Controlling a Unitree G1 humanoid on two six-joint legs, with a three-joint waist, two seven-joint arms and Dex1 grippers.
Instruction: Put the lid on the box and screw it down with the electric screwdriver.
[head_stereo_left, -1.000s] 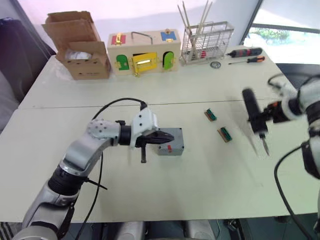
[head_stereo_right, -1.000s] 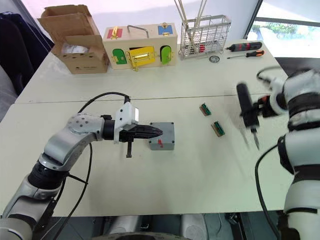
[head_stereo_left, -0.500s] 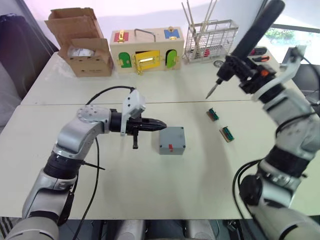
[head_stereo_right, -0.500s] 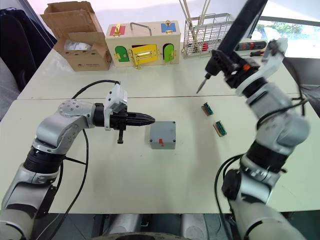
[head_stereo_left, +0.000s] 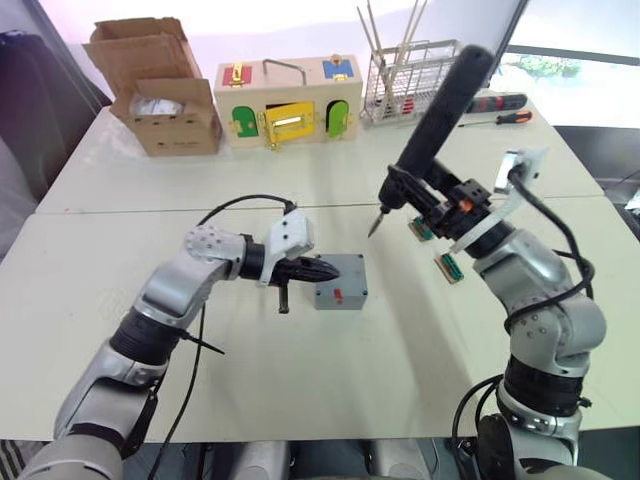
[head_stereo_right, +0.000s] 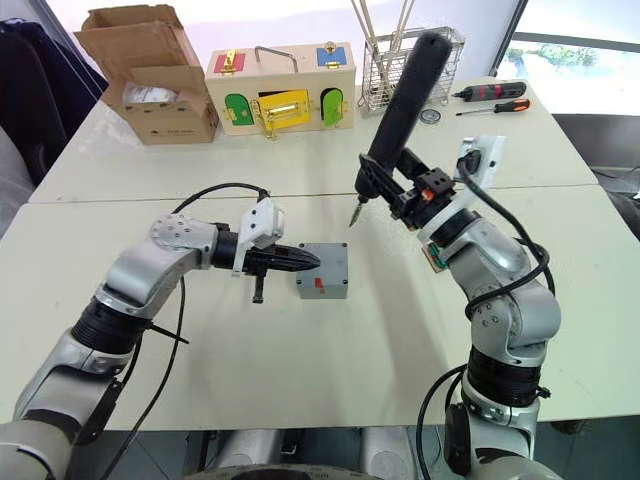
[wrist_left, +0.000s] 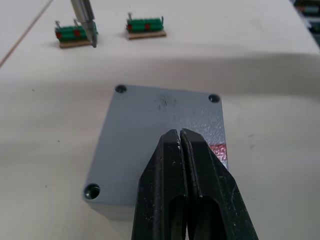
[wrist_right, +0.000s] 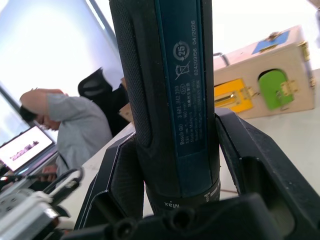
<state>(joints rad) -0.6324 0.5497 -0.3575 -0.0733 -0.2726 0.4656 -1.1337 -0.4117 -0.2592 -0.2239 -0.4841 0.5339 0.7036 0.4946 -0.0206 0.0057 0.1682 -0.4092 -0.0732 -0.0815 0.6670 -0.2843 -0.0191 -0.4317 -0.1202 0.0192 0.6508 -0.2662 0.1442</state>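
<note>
Grey plastic sits mid-table: the box (head_stereo_left: 340, 281) with the lid (wrist_left: 159, 131) already seated on it, screw holes showing at the corners and a red mark on its near side. My left gripper (wrist_left: 181, 145) has its fingers pinched together with nothing between them, the tips just above the lid's top. I judge that is to press the lid down and keep the box from sliding while I drive screws. The left arm reaches in low from the left, forearm roughly level with the table.

My right gripper (wrist_right: 175, 150) is clamped around the screwdriver (head_stereo_left: 430, 125), holding it near its lower end so the heavy black body leans up and away toward the wire rack (head_stereo_left: 415, 85). The bit (head_stereo_left: 377, 222) points down, hanging above the table just beyond the box, near two green terminal blocks (head_stereo_left: 436, 249). The right elbow is bent, the wrist cocked inward. I judge the bit must next come over a corner hole.
</note>
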